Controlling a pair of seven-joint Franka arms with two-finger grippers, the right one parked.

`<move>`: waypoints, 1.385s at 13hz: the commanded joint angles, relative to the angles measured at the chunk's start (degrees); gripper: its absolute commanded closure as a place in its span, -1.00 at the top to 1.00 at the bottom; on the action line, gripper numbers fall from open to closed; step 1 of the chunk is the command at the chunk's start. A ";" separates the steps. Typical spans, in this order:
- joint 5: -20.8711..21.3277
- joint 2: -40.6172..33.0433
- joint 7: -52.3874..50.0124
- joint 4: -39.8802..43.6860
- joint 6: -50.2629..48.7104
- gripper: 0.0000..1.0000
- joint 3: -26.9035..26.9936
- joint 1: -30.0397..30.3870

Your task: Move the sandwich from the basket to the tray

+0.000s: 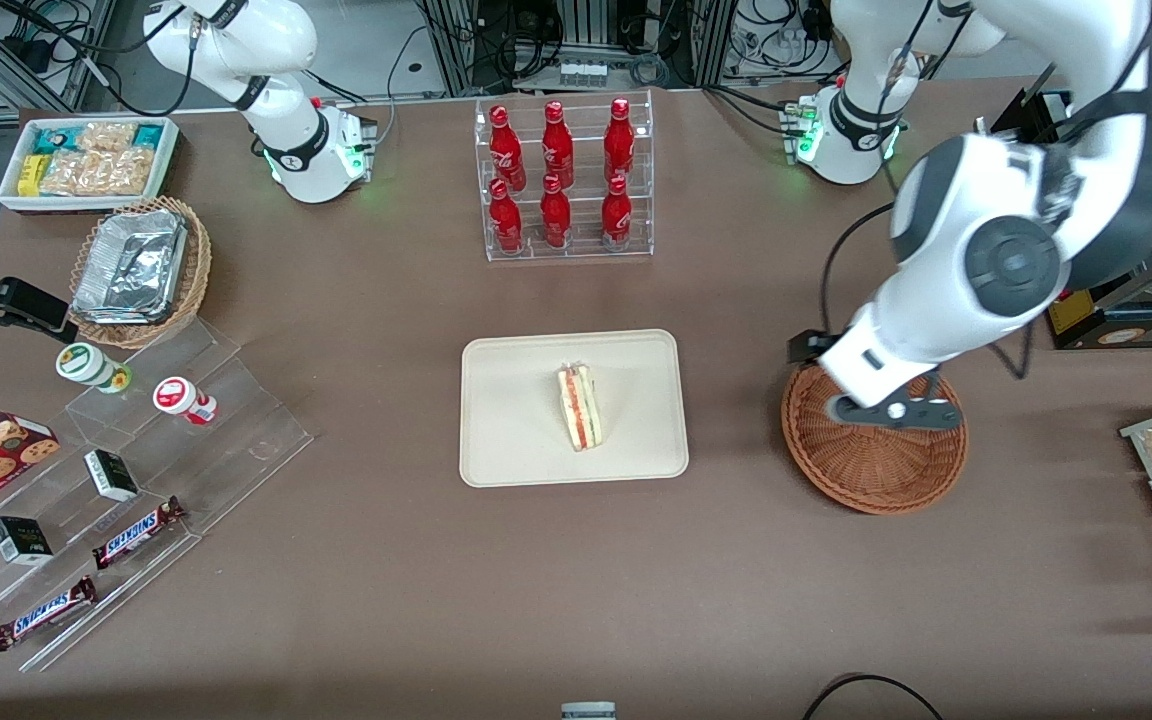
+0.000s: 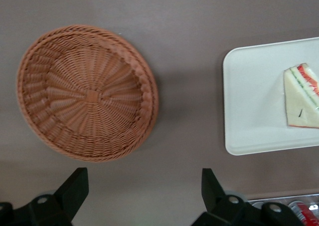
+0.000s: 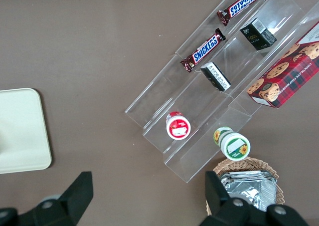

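Brown table (image 1: 736, 600), sandwich (image 1: 579, 407) on tray (image 1: 506, 420) — gripper (image 2: 144, 196) spread wide above basket (image 1: 871, 470).

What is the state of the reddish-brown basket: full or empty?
Empty. The basket shows only bare weave; the sandwich lies on the tray. The open gripper hangs above the basket's edge.
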 commanded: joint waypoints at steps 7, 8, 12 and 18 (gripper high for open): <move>0.01 -15.50 10.46 -11.27 -4.82 1.00 -0.51 9.85; 0.01 -16.55 10.90 -11.09 -5.97 1.00 -0.43 10.12; 0.10 -17.44 10.91 -7.77 -12.03 1.00 0.80 10.12; 2.03 -17.62 10.73 -4.06 -15.30 1.00 0.81 10.12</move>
